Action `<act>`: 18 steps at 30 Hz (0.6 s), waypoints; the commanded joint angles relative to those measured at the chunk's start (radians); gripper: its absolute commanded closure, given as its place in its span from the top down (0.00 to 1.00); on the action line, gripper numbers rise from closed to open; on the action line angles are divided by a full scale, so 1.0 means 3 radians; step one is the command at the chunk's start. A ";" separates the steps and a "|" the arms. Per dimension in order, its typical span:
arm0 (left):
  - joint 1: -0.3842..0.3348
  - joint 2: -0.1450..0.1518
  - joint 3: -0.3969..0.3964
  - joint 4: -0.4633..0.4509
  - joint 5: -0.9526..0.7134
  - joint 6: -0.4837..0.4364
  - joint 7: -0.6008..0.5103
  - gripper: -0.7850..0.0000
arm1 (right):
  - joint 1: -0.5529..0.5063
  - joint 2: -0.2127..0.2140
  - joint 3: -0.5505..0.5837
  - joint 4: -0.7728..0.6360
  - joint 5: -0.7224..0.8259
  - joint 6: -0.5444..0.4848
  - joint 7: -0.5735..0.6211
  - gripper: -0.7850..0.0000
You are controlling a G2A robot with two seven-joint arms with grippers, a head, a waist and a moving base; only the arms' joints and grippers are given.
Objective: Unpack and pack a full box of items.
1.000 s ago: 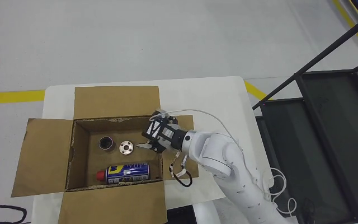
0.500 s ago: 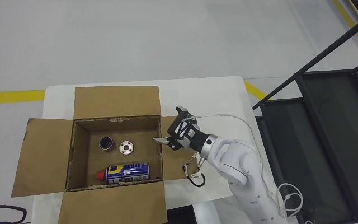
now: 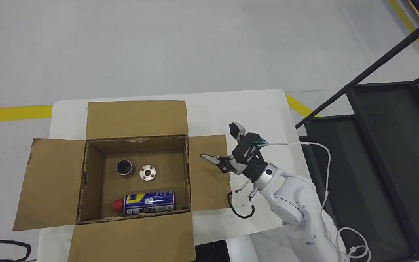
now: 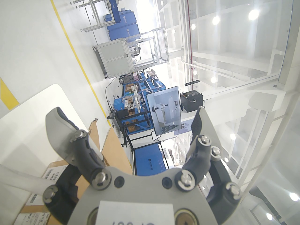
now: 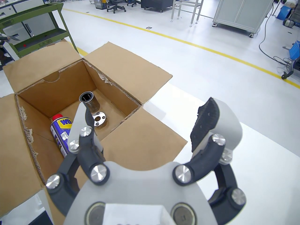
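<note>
Right gripper [image 3: 217, 141] hangs spread wide and empty over the right-hand flap of the cardboard box [image 3: 136, 118], which sits open on the white counter [image 3: 242, 111]. Inside the box lie a blue spray can [image 3: 147, 202] on its side, a metal cylinder [image 3: 124, 168] standing upright, and a flanged ring [image 3: 148, 172] just beside it. Left gripper [image 4: 127, 118] — also wide, holding nothing — points out into the hall. Pale grey floor [image 3: 196, 46] with a yellow line [image 3: 23, 112] surrounds the counter; a green cart [image 5: 35, 24] stands beyond the box.
</note>
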 commanded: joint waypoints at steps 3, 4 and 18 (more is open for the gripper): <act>0.0000 0.0000 0.0000 0.0000 0.0000 0.0000 0.0000 1.00 | -0.0073 0.0011 0.0046 0.0074 0.0305 -0.0007 -0.0007 1.00; 0.0000 0.0000 0.0000 0.0000 0.0000 0.0000 0.0000 1.00 | -0.0075 0.0012 0.0053 0.0088 0.0394 -0.0010 -0.0028 1.00; 0.0000 0.0000 0.0000 0.0000 0.0000 0.0000 0.0000 1.00 | -0.0084 0.0015 0.0078 0.0155 0.0589 0.0029 -0.0070 1.00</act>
